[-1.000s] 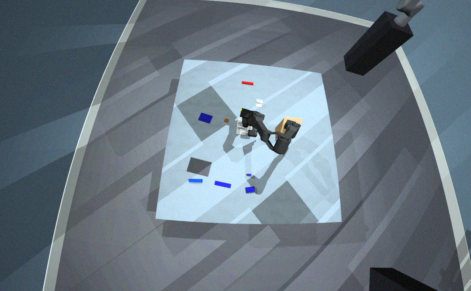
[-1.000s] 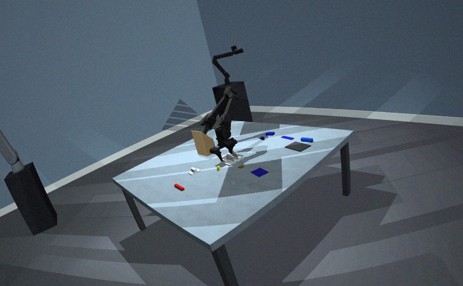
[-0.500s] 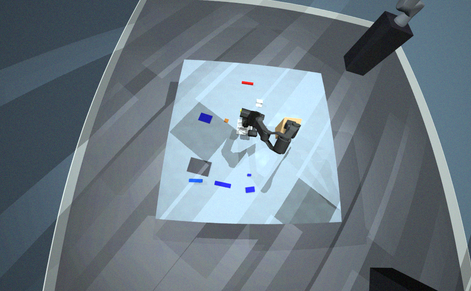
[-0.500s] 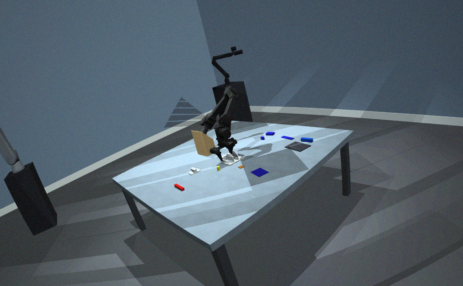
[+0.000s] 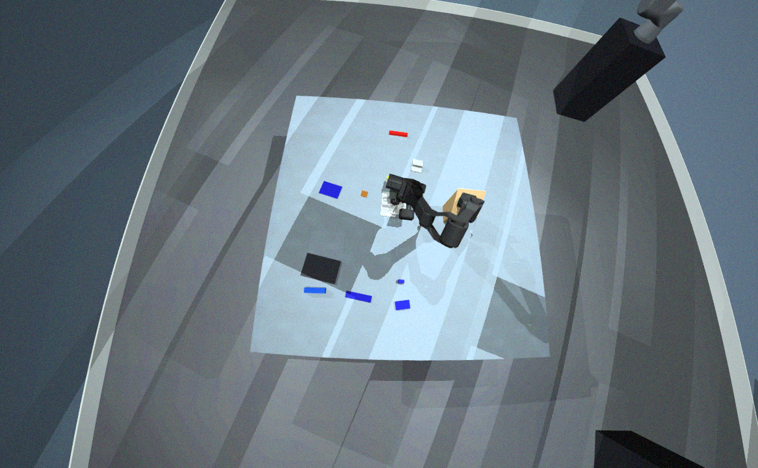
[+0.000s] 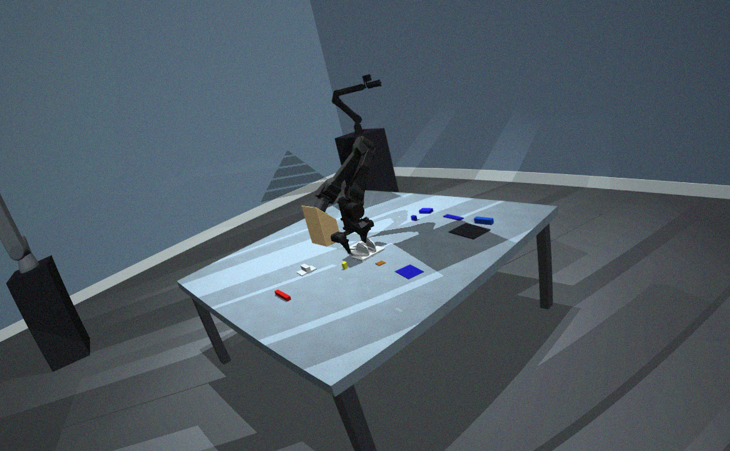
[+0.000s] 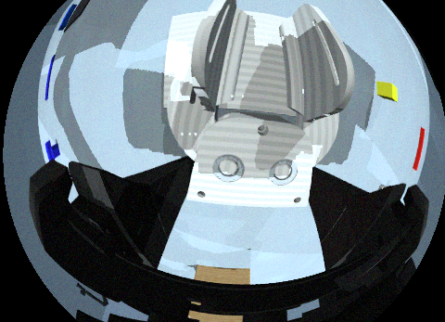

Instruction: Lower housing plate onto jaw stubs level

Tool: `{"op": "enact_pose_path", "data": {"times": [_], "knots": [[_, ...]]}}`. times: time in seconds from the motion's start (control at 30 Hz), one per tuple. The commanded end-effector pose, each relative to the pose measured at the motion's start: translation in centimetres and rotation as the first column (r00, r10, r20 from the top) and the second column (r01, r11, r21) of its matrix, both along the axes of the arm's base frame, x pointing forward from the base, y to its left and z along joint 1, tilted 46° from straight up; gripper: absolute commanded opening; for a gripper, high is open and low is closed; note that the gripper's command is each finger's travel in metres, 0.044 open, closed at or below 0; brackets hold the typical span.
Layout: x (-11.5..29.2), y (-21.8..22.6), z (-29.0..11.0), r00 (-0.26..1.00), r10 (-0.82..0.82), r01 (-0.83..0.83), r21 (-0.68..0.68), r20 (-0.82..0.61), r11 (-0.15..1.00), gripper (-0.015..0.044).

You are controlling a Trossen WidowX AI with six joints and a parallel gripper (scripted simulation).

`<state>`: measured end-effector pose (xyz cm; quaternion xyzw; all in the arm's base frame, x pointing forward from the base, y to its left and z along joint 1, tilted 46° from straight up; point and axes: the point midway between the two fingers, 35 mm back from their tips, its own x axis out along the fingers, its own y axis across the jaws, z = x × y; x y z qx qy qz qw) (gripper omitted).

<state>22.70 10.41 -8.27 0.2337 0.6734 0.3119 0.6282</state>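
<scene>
The housing plate (image 7: 250, 189) is pale, with one rounded end and two ringed holes; round ends show inside the rings. It lies between the black fingertips in the wrist view. My gripper (image 7: 251, 166) (image 6: 357, 247) is shut on its two side edges. The left jaw (image 7: 220, 48) and the right jaw (image 7: 320, 67) show as slotted, curved upright walls beyond the plate. They stand over the white base (image 7: 178, 53), which also shows in the exterior view (image 6: 379, 250). The jaw stubs' sides and any gap under the plate are hidden, so I cannot tell if it is fully seated.
A yellow block (image 7: 386, 91) (image 6: 344, 265) and an orange piece (image 6: 380, 263) (image 5: 363, 194) lie near the base. A white stepped piece (image 5: 417, 166) and a red bar (image 5: 398, 133) lie beyond. A tan block (image 6: 318, 227) stands beside the arm. Several blue pieces and a black pad (image 5: 320, 268) lie farther off.
</scene>
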Motion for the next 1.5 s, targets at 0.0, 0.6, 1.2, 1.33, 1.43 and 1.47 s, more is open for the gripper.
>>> {"op": "enact_pose_path", "data": {"times": [0.0,0.6,1.2,1.33,1.43,1.47], "knots": [[0.0,0.1,0.0,1.0,0.0,0.0,0.002,0.0,1.0,0.0351],[0.0,0.0,0.0,1.0,0.0,0.0,0.0,0.0,1.0,0.044],[0.8,-3.3,3.0,1.0,-0.001,0.001,-0.006,0.002,1.0,0.044],[0.8,-5.3,5.2,1.0,0.001,-0.001,-0.001,0.001,1.0,0.044],[0.8,-5.4,5.3,1.0,0.001,-0.001,-0.001,0.001,1.0,0.044],[0.8,-5.4,5.3,1.0,0.001,-0.001,-0.001,0.001,1.0,0.044]]}}
